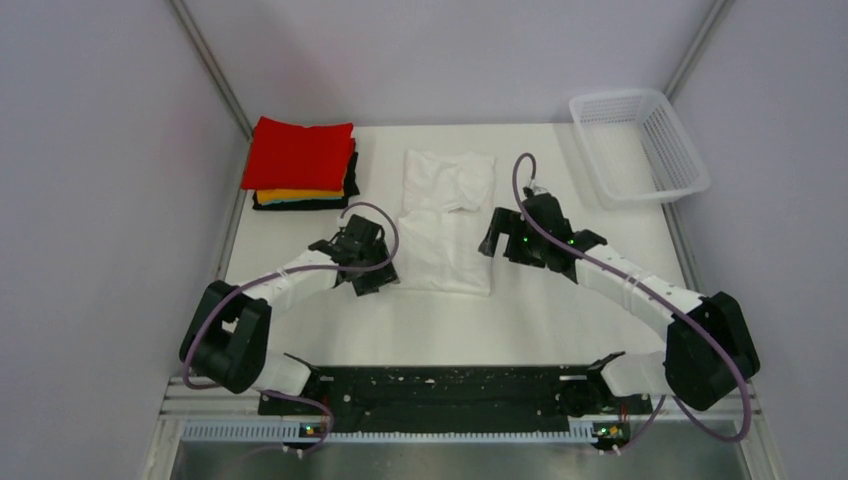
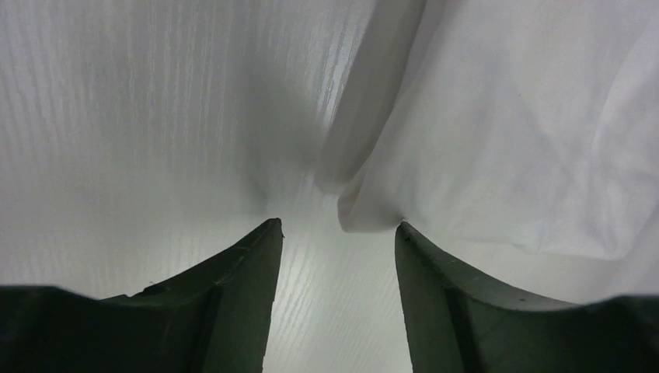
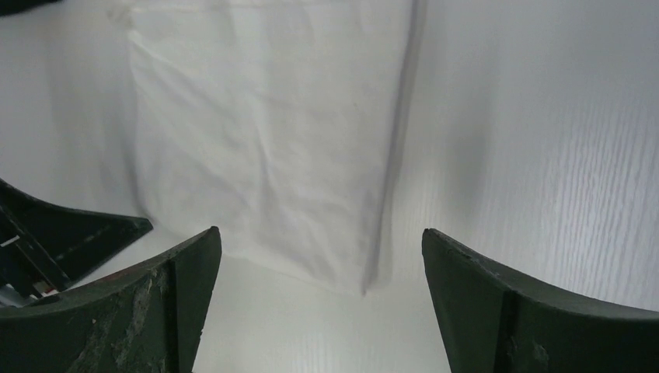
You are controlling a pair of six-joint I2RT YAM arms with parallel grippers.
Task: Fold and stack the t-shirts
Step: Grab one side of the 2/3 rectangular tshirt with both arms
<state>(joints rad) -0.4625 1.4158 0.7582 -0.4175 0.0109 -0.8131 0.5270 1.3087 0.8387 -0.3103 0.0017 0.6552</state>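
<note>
Pinching both near hem corners looks like the step in hand, ahead of a fold away toward the collar. The left gripper sits low on the table with its jaws partly apart; the near-left corner of the white t-shirt lies just at its tips, touching the right-hand finger but not clamped. It should slide a little further under that corner before shutting, so it takes every layer and not only the top one. The right gripper hangs above the near-right corner with jaws spread wide and nothing between them; it needs to come down and in over the straight side edge. Both corners ought to lift together and level, or the thin cloth will skew. The white t-shirt lies mid-table as a long narrow panel, its far half rumpled. Bare table runs along both long sides and toward the arm bases, giving room to swing. Beyond, the stack of folded t-shirts, red on top, occupies the far-left corner, well apart; a mesh basket stands far right.
</note>
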